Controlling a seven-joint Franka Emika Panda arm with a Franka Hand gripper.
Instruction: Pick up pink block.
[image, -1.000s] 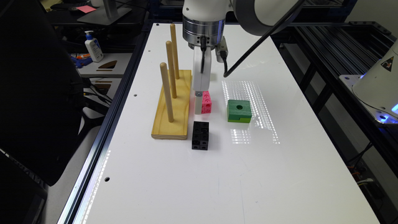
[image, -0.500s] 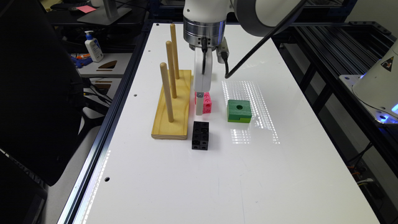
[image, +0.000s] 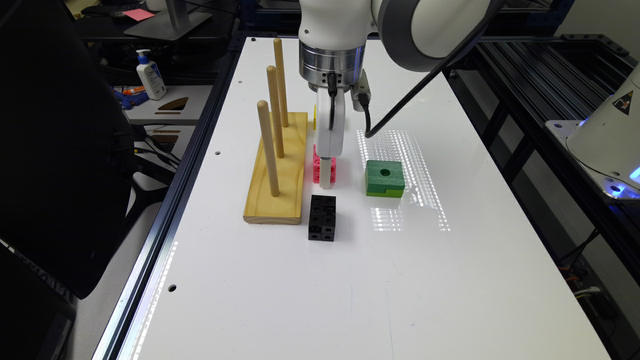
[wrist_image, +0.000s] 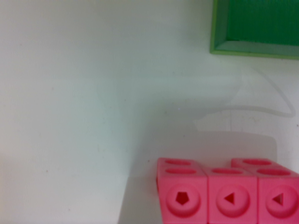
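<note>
Writing: none can be read. The bottle (image: 151, 74) on the side bench carries a blue-and-white label, too small to make out; a white housing (image: 607, 135) at the exterior view's right edge bears a yellow warning triangle.
Gripper: the gripper (image: 326, 177) hangs straight down from the white arm, its tip low over the table and right at the pink block. The wrist view does not show its fingers, so whether they stand apart or together cannot be told.
Pink block: the pink block (image: 320, 171) (wrist_image: 227, 192) lies on the table directly under the gripper, partly hidden behind it in the exterior view. In the wrist view it is a row of joined cubes with recessed holes in the faces.
Black block: the black block (image: 322, 218) lies just nearer the camera than the gripper, apart from the pink block.
Green block: the green block (image: 384, 178) (wrist_image: 254, 27), with one round hole on top, sits to the gripper's side towards the exterior view's right, near but not touching.
Peg board: a wooden base with three upright pegs (image: 277, 167) lies on the gripper's other side, close to the pink block.
Yellow piece: a sliver of yellow (image: 315, 118) shows behind the gripper.
Surface: a glossy white table (image: 350, 280) with dotted light reflections, framed by dark metal rails.
Room: a bench with the bottle and small clutter beyond the rail; a dark chair-like shape (image: 55, 150) at the exterior view's left.
</note>
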